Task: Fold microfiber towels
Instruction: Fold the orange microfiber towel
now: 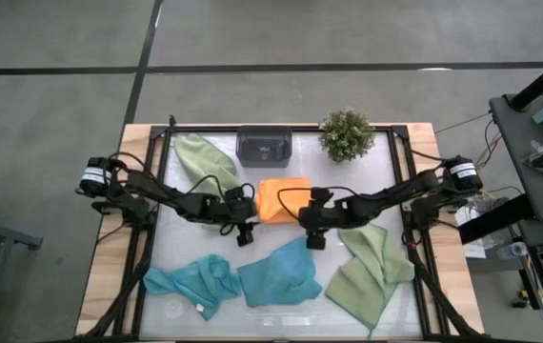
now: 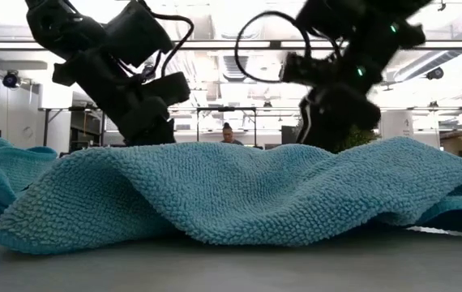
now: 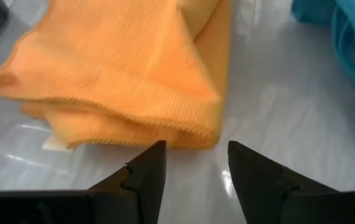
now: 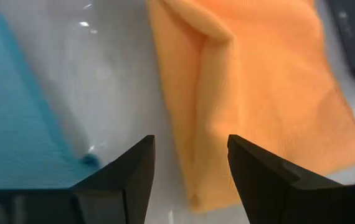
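Observation:
A folded orange towel (image 1: 283, 198) lies flat at the table's middle. My left gripper (image 1: 246, 233) hovers open just off its left near corner (image 3: 196, 127), fingers apart with bare table between them. My right gripper (image 1: 315, 236) stands open at the towel's right near corner, and the towel's edge (image 4: 187, 155) shows beyond the gap. Two teal towels (image 1: 191, 281) (image 1: 281, 276) lie crumpled near the front. One green towel (image 1: 200, 160) lies at the far left, another (image 1: 372, 272) at the near right. In the low view a teal towel (image 2: 239, 195) hides both sets of fingertips.
A dark grey tray (image 1: 265, 146) and a small potted plant (image 1: 346, 133) stand at the table's far edge behind the orange towel. A dark frame (image 1: 162, 162) runs along the table's sides. A person shows far off in the room behind the table (image 2: 229, 134).

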`<state>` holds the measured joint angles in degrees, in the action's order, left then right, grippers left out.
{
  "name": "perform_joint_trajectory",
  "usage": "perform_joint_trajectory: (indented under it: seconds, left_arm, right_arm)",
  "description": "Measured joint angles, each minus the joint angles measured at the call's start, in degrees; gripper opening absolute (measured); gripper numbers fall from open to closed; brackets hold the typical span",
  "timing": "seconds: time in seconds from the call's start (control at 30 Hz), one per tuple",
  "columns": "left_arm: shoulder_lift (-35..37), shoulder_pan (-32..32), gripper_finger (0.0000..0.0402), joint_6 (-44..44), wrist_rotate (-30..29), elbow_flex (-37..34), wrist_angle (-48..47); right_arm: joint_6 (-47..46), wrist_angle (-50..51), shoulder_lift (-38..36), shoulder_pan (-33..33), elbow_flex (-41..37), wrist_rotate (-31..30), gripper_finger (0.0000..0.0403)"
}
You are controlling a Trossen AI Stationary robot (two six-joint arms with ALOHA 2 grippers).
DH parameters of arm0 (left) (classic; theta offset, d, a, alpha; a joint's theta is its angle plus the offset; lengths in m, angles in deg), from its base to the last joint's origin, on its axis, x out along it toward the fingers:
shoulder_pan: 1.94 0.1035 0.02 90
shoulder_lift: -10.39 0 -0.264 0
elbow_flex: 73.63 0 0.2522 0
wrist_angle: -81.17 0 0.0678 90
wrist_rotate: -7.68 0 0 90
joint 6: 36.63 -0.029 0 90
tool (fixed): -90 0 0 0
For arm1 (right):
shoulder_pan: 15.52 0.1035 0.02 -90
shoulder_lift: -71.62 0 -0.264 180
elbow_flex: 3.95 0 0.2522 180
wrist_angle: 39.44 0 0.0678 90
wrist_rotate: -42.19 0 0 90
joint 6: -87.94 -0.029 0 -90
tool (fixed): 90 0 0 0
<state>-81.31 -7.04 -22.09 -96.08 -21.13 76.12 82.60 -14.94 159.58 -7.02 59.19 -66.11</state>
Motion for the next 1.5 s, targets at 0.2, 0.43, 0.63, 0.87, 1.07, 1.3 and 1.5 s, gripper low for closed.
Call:
perform_joint_trajectory:
  seconds: [0.2,0.43,0.63,0.87,1.07,1.3,1.5]
  left_arm:
    - [-3.2,0.07,0.0157,2.43,-1.63,-0.13,3.11]
    - [-6.92,0.11,0.0157,3.61,-1.73,-0.1,8.94]
    - [-8.08,0.04,0.0157,4.77,-4.26,-0.15,9.1]
    - [-7.69,0.22,0.0157,4.63,-4.85,-0.66,8.65]
    - [-7.59,0.22,0.0157,4.62,-4.94,-0.81,8.25]
    - [-7.47,0.24,0.0157,4.64,-5.16,-0.85,7.14]
    - [-7.38,0.26,0.0157,4.64,-5.18,-0.9,6.84]
  right_arm:
    - [1.4,-6.39,0.33,-1.4,-3.36,-1.37,0.0192]
    - [1.91,-6.79,2.66,-2.92,-3.88,-1.34,0.0188]
    - [1.7,-7.25,4.04,-2.92,-3.86,-1.27,0.0158]
    - [1.85,-6.69,3.05,-2.9,-3.84,-1.24,0.005]
    - [2.26,-5.01,1.53,-2.9,-3.82,-1.23,0.001]
    - [2.37,0.51,-1.26,-2.9,-3.82,-1.23,0.0009]
    - [0.42,2.04,-1.81,-2.9,-3.82,-1.24,0.0009]
